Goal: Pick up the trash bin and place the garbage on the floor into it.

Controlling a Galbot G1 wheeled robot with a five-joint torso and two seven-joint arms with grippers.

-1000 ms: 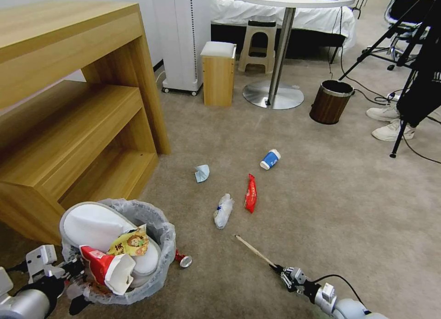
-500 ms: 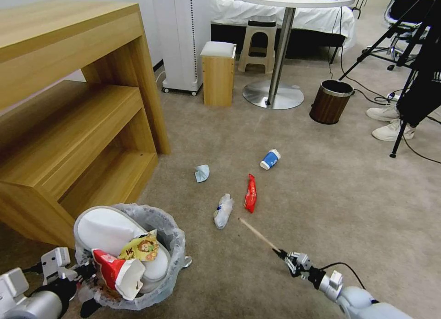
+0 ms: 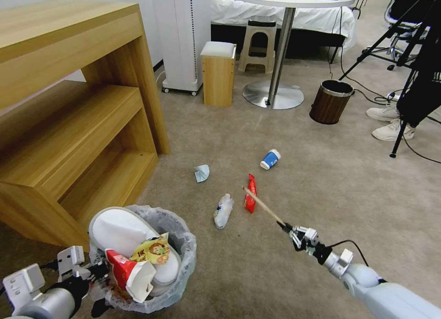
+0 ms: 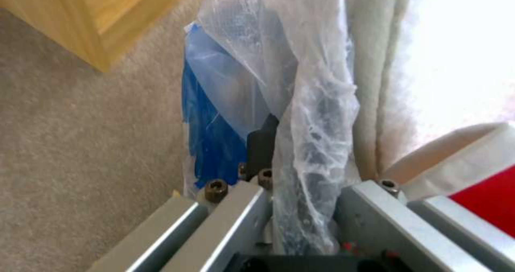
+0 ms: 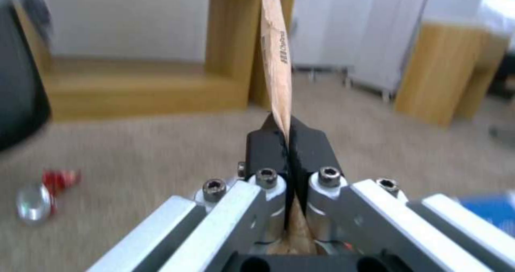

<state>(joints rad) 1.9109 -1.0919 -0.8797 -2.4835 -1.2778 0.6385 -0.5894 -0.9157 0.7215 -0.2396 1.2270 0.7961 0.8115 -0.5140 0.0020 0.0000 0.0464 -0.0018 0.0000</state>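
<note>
beige carpet (image 3: 321,195), cup (image 3: 270,159), wrapper (image 3: 250,200), bottle (image 3: 223,210)

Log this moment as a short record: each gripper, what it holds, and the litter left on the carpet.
left gripper: shut on rim of small round bag-lined trash bin
right gripper: shut on thin wooden stick, lifted off floor
in bin: white slipper, red-white carton
on beige carpet: blue paper cup, red wrapper, crushed clear bottle, crumpled tissue, red can

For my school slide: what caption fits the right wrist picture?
Right gripper jaws shut on a wooden stick above the beige carpet, a red can nearby.
</note>
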